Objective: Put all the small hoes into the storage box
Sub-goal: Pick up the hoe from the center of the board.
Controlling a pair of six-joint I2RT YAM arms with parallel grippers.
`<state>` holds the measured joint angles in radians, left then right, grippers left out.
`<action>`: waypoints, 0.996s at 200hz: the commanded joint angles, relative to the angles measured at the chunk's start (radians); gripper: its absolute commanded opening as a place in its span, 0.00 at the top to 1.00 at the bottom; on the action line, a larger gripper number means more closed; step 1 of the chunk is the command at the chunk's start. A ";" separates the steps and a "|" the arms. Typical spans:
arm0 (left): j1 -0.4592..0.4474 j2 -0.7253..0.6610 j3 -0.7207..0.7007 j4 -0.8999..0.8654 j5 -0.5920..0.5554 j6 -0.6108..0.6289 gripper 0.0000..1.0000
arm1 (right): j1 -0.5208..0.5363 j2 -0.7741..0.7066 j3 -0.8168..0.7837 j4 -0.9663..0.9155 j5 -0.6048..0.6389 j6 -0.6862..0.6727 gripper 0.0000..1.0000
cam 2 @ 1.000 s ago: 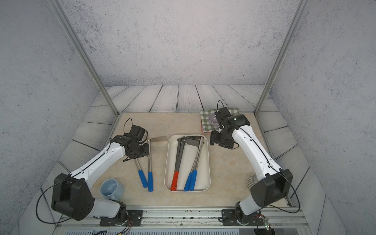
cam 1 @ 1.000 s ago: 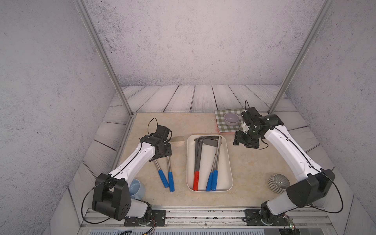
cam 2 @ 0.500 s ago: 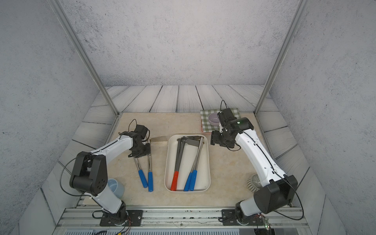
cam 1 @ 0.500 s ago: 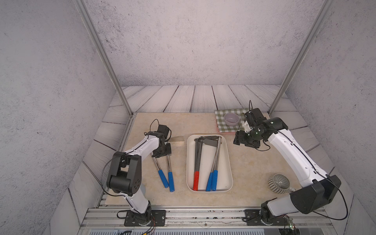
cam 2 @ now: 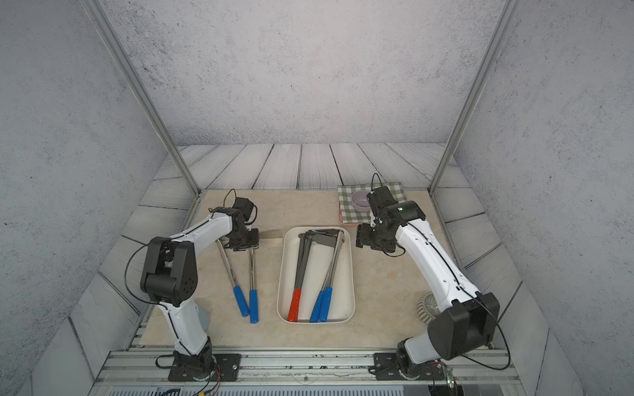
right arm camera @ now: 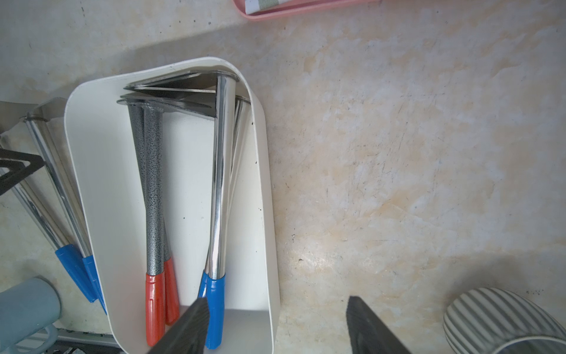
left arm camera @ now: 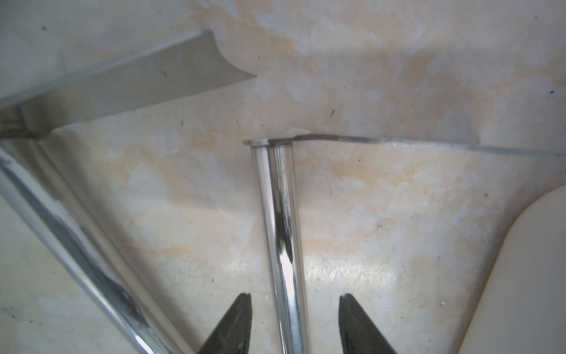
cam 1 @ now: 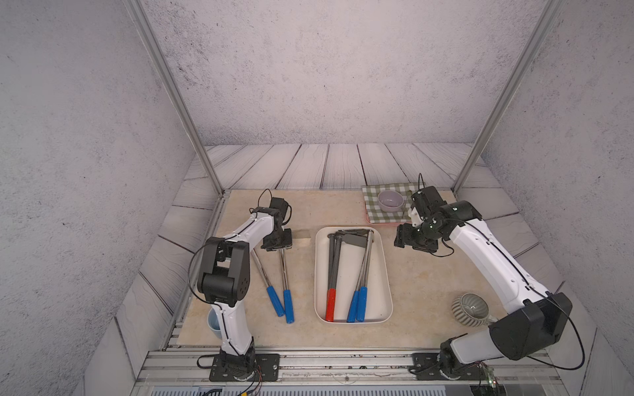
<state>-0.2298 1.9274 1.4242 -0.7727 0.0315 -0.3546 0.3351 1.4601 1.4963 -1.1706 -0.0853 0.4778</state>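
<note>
Left wrist view: the left end effector (left arm camera: 295, 295) stands spread astride the chrome shaft of the small hoe (left arm camera: 280, 214), touching neither side. The hoe lies on the worktop (left arm camera: 398, 214) at 9 o'clock of the storage box (cam 1: 348, 271), while the right end effector (right arm camera: 277, 298), spread and empty, hovers at the box's 2 o'clock.

Chrome, blue-handled small hoe (cam 1: 284, 274) flat on table (cam 1: 429, 291), just beside cream-white storage box (cam 1: 377, 281)

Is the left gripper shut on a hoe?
No, the left gripper is open: its fingers straddle the hoe shaft, gaps either side.
</note>
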 commanded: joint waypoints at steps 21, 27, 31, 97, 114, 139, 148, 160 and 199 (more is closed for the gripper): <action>0.015 0.068 0.036 -0.049 0.025 0.016 0.53 | -0.008 -0.001 -0.022 -0.001 -0.019 -0.018 0.28; 0.015 0.072 0.035 -0.050 0.028 0.014 0.53 | -0.008 -0.003 -0.025 0.001 -0.019 -0.019 0.28; 0.017 0.074 0.032 -0.048 0.030 0.013 0.53 | -0.007 -0.003 -0.029 0.002 -0.020 -0.019 0.28; 0.018 0.114 0.025 -0.043 0.061 0.017 0.62 | -0.011 -0.001 -0.047 0.010 -0.032 -0.023 0.28; 0.018 0.119 0.020 -0.040 0.061 0.019 0.65 | -0.011 -0.003 -0.051 0.011 -0.033 -0.022 0.29; 0.018 0.125 0.016 -0.040 0.062 0.020 0.65 | -0.014 -0.003 -0.054 0.012 -0.037 -0.021 0.29; 0.018 0.128 0.015 -0.040 0.064 0.020 0.65 | -0.014 -0.003 -0.055 0.014 -0.039 -0.021 0.29; 0.018 0.130 0.015 -0.039 0.066 0.020 0.64 | -0.016 -0.003 -0.055 0.014 -0.040 -0.021 0.29; 0.018 0.139 0.010 -0.043 0.066 0.023 0.68 | -0.016 -0.003 -0.057 0.015 -0.044 -0.021 0.29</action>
<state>-0.2180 2.0430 1.4437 -0.7940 0.0864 -0.3397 0.3241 1.4601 1.4509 -1.1507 -0.1215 0.4660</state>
